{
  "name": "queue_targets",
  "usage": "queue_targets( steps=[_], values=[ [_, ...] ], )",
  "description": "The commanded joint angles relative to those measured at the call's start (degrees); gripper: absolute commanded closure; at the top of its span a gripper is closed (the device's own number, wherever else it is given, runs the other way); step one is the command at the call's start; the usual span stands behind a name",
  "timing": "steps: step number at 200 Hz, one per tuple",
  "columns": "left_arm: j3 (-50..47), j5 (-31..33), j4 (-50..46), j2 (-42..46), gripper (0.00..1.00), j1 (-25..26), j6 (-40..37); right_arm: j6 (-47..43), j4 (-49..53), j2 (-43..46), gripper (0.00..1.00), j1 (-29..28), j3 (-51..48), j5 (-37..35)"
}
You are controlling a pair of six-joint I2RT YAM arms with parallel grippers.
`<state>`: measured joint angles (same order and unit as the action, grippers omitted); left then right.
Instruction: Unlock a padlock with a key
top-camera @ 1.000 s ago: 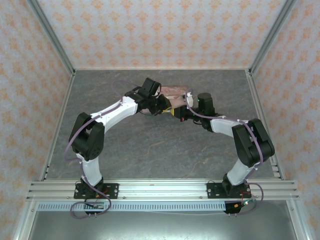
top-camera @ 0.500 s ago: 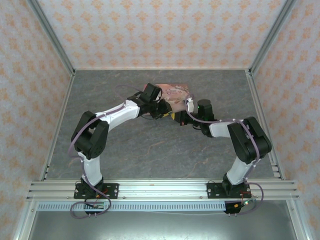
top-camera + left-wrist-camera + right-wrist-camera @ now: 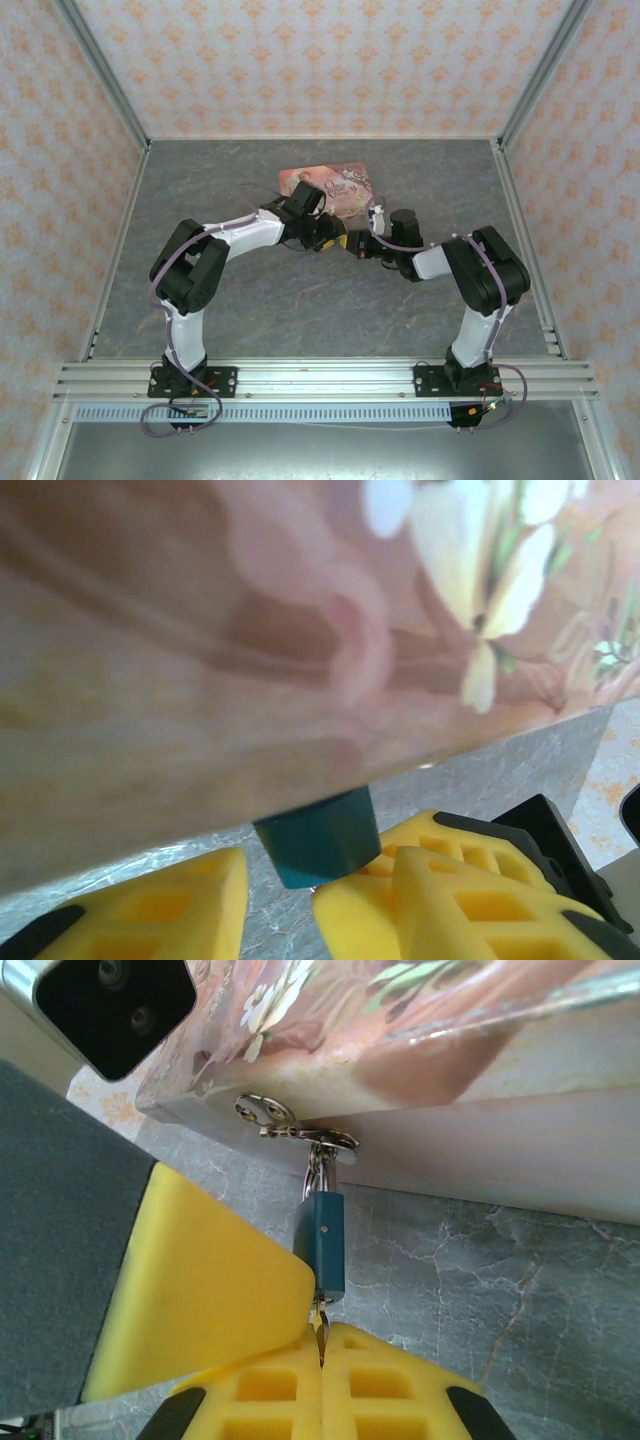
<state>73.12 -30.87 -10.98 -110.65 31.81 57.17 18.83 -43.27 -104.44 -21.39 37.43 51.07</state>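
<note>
From the top external camera we saw the pink box (image 3: pixel 335 187) lying on the table (image 3: pixel 250 310). The left gripper (image 3: pixel 332 240) and right gripper (image 3: pixel 353 245) met at the box's 6 o'clock edge.

In the left wrist view the padlock (image 3: pixel 318 838) hung under the box, toward 6 o'clock. It sat between the left fingers (image 3: pixel 150 905), which stood apart, with a gap at its 9 o'clock side.

In the right wrist view the padlock hung by its shackle (image 3: pixel 318 1168). The right fingers (image 3: pixel 400 1380) were clamped together on the key (image 3: pixel 320 1315), which entered the padlock at its 6 o'clock end.
</note>
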Motion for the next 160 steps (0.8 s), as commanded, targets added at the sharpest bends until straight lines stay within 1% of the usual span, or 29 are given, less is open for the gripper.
queue_targets(
  steps=[1,27,43,59,71,85,115,130,160],
  values=[
    [-1.68,-0.61,0.02,4.51,0.52,0.19,-0.53,2.56,-8.15,-0.32,1.00,-0.57,0.23,0.81],
    [-4.23,1.92,1.15,8.26,0.43,-0.71,-0.15,4.03,-7.80,-0.57,1.00,-0.82,0.45,0.87],
    [-6.82,3.84,4.18,10.88,0.35,-1.02,0.67,6.15,-7.88,-0.62,1.00,-0.91,0.80,1.22],
    [-10.35,5.73,9.25,13.04,0.32,-1.09,2.78,8.33,-8.10,-0.67,1.00,-1.18,1.06,1.39],
    [-13.05,6.24,13.70,13.69,0.32,-1.11,5.18,10.06,-8.37,-0.76,1.00,-1.35,1.06,1.23],
    [-15.94,6.65,18.88,13.96,0.34,-1.07,8.30,12.25,-8.52,-1.01,1.00,-1.39,1.24,1.53],
    [-21.51,8.07,29.10,13.34,0.45,-1.07,14.46,16.29,-8.85,-1.45,1.00,-1.52,1.51,1.67],
    [-22.75,8.80,31.13,13.10,0.47,-0.97,15.89,16.88,-8.76,-1.45,1.00,-1.54,1.34,1.33],
    [-21.84,7.77,31.46,11.72,0.50,-0.96,15.59,17.29,-9.11,-1.86,1.00,-1.58,1.57,1.58]
  ],
)
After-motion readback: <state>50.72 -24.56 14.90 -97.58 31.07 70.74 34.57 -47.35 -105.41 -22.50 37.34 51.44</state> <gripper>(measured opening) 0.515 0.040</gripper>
